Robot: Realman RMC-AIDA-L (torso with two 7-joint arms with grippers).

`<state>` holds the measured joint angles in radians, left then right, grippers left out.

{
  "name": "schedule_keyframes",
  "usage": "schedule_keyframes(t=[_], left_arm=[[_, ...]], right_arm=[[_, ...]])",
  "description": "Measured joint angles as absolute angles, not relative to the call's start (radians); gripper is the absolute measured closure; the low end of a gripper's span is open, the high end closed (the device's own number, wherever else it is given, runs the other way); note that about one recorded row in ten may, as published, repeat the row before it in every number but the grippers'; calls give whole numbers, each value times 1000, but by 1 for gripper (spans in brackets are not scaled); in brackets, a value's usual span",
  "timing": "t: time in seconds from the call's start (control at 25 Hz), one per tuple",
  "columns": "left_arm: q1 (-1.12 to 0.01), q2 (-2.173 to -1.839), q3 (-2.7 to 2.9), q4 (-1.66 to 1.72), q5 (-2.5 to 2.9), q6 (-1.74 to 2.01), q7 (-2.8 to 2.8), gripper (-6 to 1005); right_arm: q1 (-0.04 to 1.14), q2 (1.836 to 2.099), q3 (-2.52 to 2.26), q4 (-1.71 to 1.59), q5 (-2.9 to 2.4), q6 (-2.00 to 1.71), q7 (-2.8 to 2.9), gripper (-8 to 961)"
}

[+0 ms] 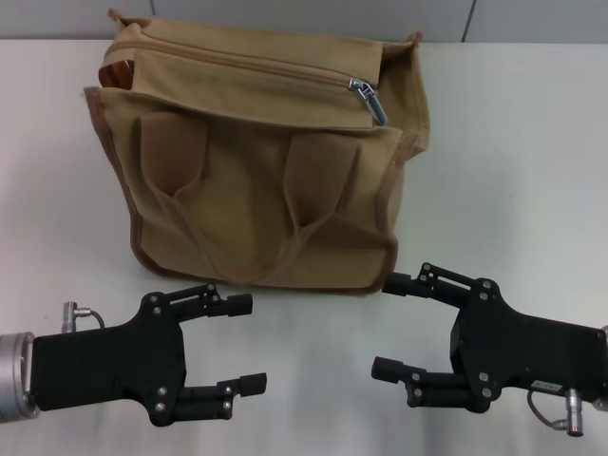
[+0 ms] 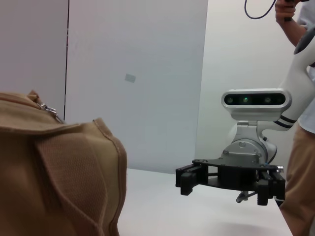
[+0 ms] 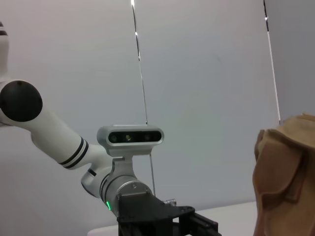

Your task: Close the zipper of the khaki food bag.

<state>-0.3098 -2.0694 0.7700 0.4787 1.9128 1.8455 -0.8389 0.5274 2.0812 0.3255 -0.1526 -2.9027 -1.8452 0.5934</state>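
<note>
The khaki food bag [image 1: 266, 180] stands on the white table, its front pocket and two looped handles facing me. The zipper [image 1: 247, 65] runs along its top; its silver pull tab [image 1: 365, 93] lies near the bag's right end. Orange lining shows in a gap at the bag's left end [image 1: 119, 72]. My left gripper [image 1: 245, 344] is open and empty, low in front of the bag's left half. My right gripper [image 1: 389, 326] is open and empty in front of the bag's right corner. Neither touches the bag. The left wrist view shows the bag [image 2: 54, 172] and the right gripper [image 2: 186, 179].
The white table [image 1: 513, 142] stretches to both sides of the bag, with a grey wall behind it. A person [image 2: 302, 147] stands beyond the right arm in the left wrist view. The right wrist view shows the bag's edge [image 3: 285, 177] and the left arm [image 3: 54, 137].
</note>
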Motion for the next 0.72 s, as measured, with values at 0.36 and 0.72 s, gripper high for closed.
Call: schedule_keyframes(t=[0.36,0.72], left_arm=[[-313,-2071,770,478,1913,1836,-839,217],[-317,-2071,770,469,1907,1836,-839,217]], right_arm=[[528,2082,325,-136,-2901,-1844,591,118],[522,2082,326,-133,-2901,-1835,591,118]])
